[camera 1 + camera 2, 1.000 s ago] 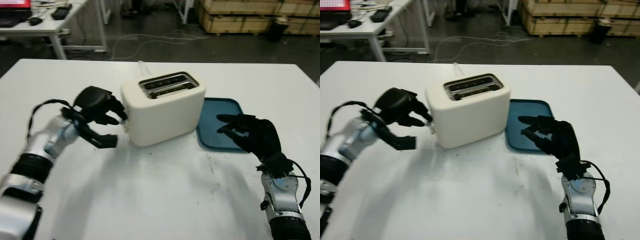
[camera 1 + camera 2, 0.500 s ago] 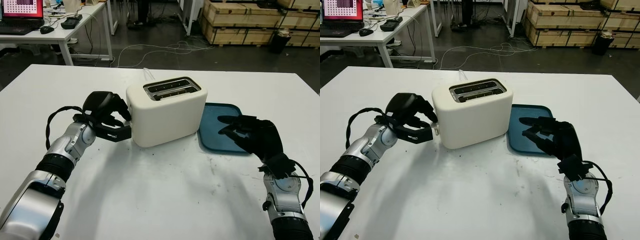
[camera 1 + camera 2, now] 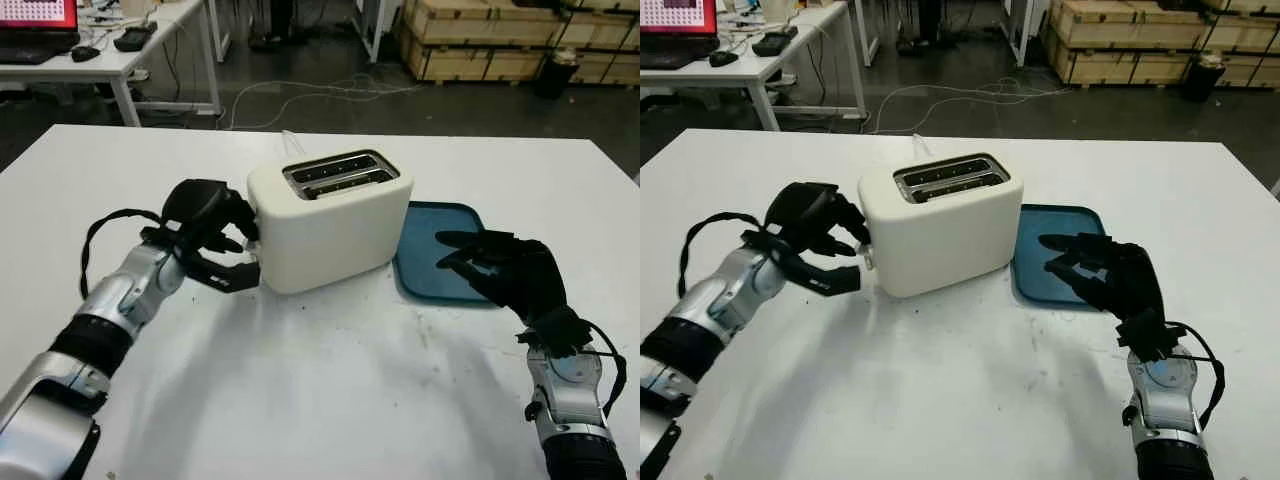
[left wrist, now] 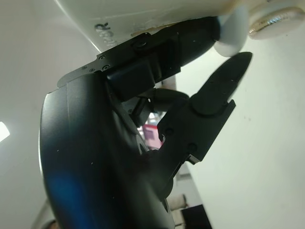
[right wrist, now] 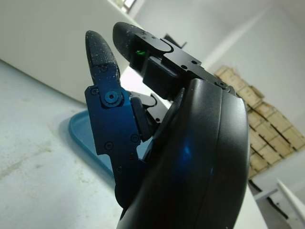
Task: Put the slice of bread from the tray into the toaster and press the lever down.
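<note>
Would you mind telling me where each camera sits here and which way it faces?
Left eye view: on the head, looking forward and down at the table; both arms enter from the bottom edge.
Right eye view: beside it, same scene; both show the toaster and blue tray.
Left wrist view: at the left wrist, facing the toaster's end, with the left hand and its fingers at the lever.
Right wrist view: at the right wrist, facing tray and toaster past the open right hand.

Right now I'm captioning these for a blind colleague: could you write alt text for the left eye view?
The robot's left hand is at the lever end of a cream toaster on a white table. Its right hand, open, hovers over a blue tray beside the toaster.
</note>
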`<state>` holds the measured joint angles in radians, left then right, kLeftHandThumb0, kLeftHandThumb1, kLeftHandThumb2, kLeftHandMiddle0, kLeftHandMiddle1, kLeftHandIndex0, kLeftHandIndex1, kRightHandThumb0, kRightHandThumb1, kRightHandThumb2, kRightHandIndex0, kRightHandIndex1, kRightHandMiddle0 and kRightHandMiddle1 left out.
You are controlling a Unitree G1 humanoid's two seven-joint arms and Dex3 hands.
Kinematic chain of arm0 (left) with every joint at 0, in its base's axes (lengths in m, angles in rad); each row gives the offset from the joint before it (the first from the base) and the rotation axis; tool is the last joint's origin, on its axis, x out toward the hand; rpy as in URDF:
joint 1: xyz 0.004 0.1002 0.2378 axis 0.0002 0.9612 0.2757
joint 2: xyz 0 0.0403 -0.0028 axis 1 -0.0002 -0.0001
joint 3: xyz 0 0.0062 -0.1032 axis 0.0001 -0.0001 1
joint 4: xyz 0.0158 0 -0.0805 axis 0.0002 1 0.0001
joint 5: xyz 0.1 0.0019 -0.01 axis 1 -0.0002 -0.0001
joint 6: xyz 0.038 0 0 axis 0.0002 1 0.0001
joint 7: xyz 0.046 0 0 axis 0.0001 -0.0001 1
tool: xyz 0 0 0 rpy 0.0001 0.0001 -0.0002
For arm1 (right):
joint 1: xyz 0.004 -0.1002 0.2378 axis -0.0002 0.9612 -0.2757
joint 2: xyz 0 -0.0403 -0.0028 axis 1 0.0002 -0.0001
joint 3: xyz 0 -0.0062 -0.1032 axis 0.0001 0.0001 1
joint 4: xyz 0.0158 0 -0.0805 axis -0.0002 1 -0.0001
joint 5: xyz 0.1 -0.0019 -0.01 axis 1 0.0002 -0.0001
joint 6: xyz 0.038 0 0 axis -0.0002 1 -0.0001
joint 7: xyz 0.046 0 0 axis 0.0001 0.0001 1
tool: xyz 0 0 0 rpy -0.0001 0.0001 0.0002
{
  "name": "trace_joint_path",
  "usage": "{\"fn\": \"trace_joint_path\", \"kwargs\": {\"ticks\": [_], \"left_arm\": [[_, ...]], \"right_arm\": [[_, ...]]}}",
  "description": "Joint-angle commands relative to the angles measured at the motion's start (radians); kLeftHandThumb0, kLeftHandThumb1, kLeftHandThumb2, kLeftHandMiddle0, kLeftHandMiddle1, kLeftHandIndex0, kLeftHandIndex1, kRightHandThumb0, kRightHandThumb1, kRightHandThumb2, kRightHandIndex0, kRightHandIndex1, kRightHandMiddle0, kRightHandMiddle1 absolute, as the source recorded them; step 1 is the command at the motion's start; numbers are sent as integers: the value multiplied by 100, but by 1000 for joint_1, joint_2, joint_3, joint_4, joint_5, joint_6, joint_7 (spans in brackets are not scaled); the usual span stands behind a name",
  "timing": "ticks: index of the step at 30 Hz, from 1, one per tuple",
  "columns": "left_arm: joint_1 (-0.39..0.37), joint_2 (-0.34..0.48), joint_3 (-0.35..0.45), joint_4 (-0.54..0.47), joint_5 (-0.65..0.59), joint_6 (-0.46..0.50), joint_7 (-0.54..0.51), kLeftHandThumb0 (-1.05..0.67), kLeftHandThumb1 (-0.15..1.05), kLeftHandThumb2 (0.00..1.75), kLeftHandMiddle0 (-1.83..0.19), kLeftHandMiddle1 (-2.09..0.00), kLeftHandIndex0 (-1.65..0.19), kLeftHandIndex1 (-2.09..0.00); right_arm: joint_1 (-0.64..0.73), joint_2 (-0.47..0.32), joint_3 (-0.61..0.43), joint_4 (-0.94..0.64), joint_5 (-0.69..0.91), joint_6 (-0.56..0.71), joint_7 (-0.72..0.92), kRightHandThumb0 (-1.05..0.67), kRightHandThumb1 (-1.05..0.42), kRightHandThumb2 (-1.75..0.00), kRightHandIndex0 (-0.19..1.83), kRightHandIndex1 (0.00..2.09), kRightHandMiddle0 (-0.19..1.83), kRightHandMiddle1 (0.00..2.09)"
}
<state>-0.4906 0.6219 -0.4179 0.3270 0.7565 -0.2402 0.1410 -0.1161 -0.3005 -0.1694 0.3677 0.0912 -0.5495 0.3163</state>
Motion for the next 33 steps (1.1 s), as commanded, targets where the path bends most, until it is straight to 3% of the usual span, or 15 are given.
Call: {"fn": "trace_joint_path", "kwargs": {"ticks": [1,3,5,6,11,13,20,26,29,33], "left_arm": [[106,-67,-88,-98,36,27,-129,-27,81,1,-72,-168,-127,-2],[126,-160,-159,35,58,123,-176,-27,84,1,-70,-148,-122,0],[163,-224,-198,139,64,110,-102,-28,83,0,-72,-143,-124,-1],[181,-236,-202,144,63,99,-77,-26,81,1,-72,-145,-124,-1],[193,-263,-187,153,36,130,-77,-23,87,1,-66,-157,-120,-1],[194,-265,-183,155,30,133,-73,-23,87,1,-68,-148,-121,-1],[202,-256,-179,137,18,152,-72,-23,85,0,-67,-156,-122,-1],[193,-222,-156,123,4,128,-45,-24,84,0,-72,-137,-122,-1],[194,-210,-112,72,-38,154,-67,-25,88,1,-69,-141,-118,-1],[193,-168,-70,-4,-90,146,-84,-24,88,1,-63,-165,-118,-1]], "right_arm": [[-4,8,3,-3,9,-7,-5,-46,-92,0,86,90,107,0],[-7,4,1,5,5,-18,-5,-47,-92,-1,85,89,107,0],[-11,-2,-2,14,3,-29,-5,-48,-92,-1,86,90,107,0],[-12,-6,-4,19,5,-31,-2,-49,-92,-1,87,91,107,0],[-6,-6,-3,-3,15,14,5,-47,-92,-1,85,91,107,0],[-4,-3,0,-9,12,20,3,-47,-91,0,84,89,107,0],[-13,-1,-2,12,25,6,13,-46,-91,0,87,88,107,0],[-14,-3,-1,12,24,1,15,-46,-91,0,87,88,107,0],[-15,-3,0,12,24,4,16,-46,-91,0,87,88,107,0],[-15,-4,-1,7,20,1,14,-46,-91,0,88,88,107,0]]}}
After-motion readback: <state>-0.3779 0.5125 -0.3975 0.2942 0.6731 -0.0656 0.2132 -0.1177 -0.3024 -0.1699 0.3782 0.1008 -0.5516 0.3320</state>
